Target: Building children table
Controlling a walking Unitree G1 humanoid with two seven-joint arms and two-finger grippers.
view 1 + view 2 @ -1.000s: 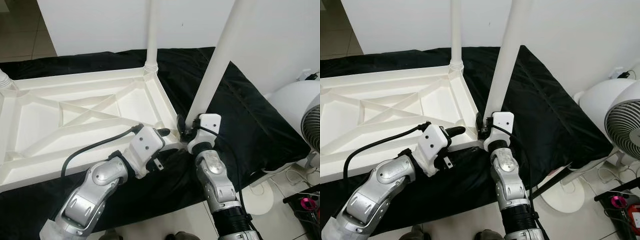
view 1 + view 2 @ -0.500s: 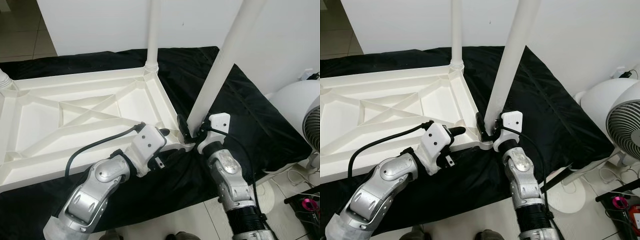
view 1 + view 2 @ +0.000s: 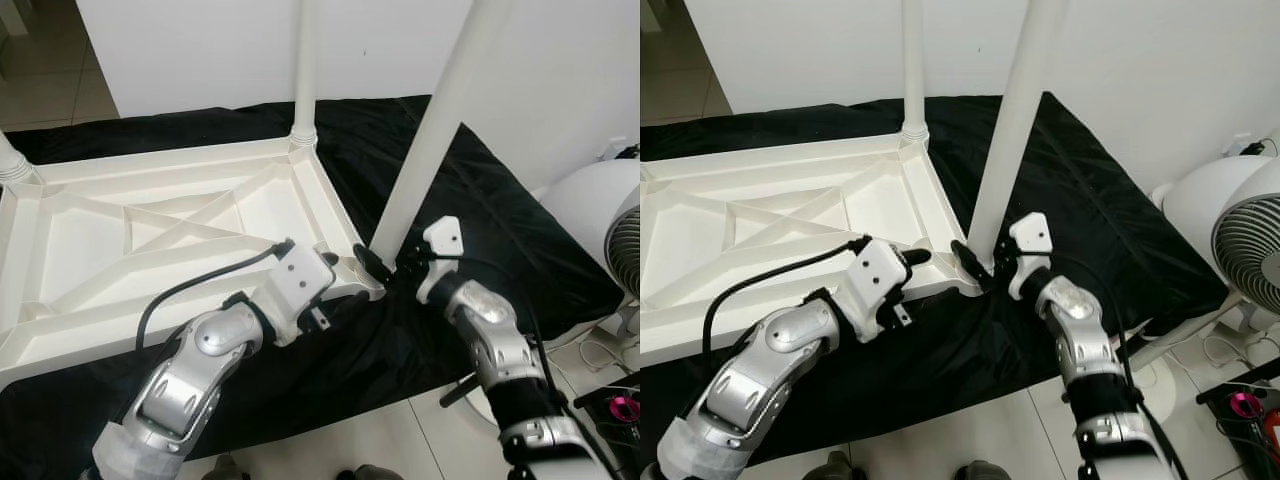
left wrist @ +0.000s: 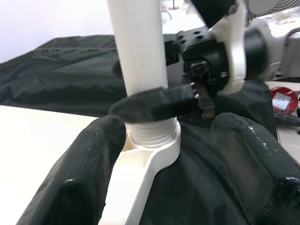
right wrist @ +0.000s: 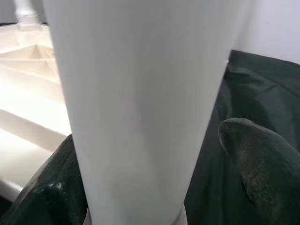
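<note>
The white table top (image 3: 150, 240) lies upside down on a black cloth. One white leg (image 3: 303, 70) stands at its far right corner. A second leg (image 3: 432, 130) stands tilted in the near right corner socket (image 4: 152, 150). My right gripper (image 3: 385, 265) is open around the base of this near leg (image 5: 136, 108), one black finger (image 4: 154, 104) across its front. My left gripper (image 3: 332, 265) is open at the same corner. One of its fingers (image 4: 89, 168) rests on the table's rim, and the other finger (image 4: 253, 164) hangs over the cloth.
The black cloth (image 3: 500, 230) covers a raised surface under the table. A white fan (image 3: 1240, 240) stands close on the right, with cables and a pink object (image 3: 622, 408) on the tiles beside it. A white wall rises just behind. Another leg's base (image 3: 10, 162) shows at the far left.
My right arm has swung out to the right and its wrist has turned around the near leg's base. The left gripper has stayed at the corner.
</note>
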